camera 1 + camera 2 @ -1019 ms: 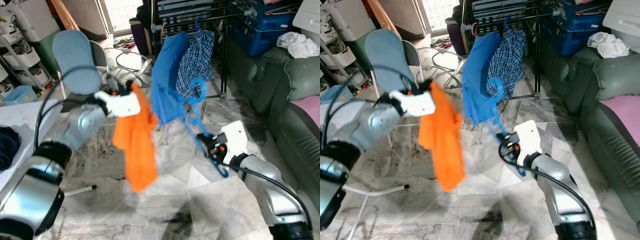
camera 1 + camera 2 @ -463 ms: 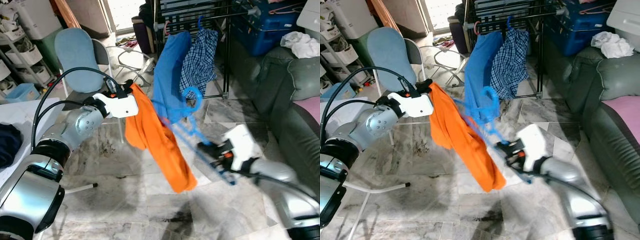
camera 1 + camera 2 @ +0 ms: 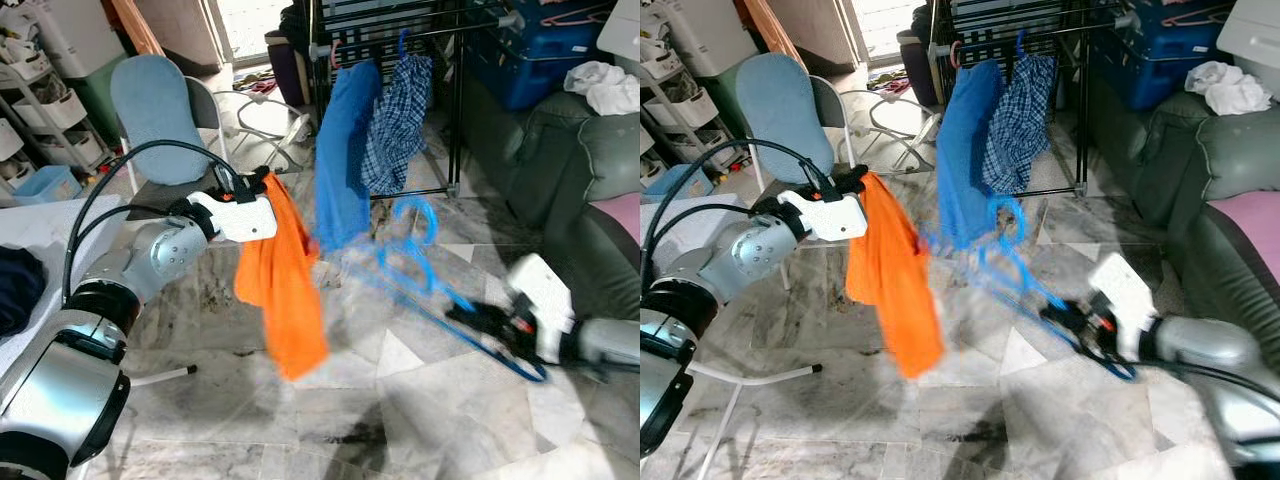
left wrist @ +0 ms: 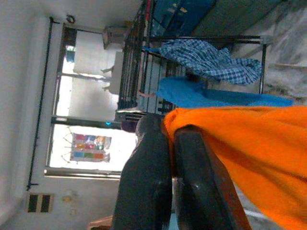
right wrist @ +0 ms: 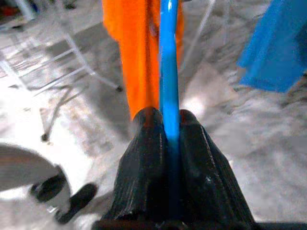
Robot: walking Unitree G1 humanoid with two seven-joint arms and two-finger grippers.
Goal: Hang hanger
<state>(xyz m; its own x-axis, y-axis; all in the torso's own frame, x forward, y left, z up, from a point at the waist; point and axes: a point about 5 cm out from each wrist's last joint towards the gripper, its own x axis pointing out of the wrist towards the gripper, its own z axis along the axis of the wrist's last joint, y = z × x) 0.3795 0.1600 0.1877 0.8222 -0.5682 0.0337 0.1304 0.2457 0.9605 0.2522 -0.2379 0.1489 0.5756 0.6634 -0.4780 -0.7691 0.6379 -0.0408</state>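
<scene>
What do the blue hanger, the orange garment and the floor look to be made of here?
Blue hanger: likely plastic, going by its uniform bright colour and smooth, slightly glossy bar between the right gripper's fingers. Orange garment: soft woven or knit fabric, matte, draping in folds from the left gripper. Floor: polished stone-look tiles, probably marble, with grey veining and sheen.

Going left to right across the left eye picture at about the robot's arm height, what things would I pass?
Left gripper → orange cloth → blue hanger → right gripper → green sofa.
</scene>
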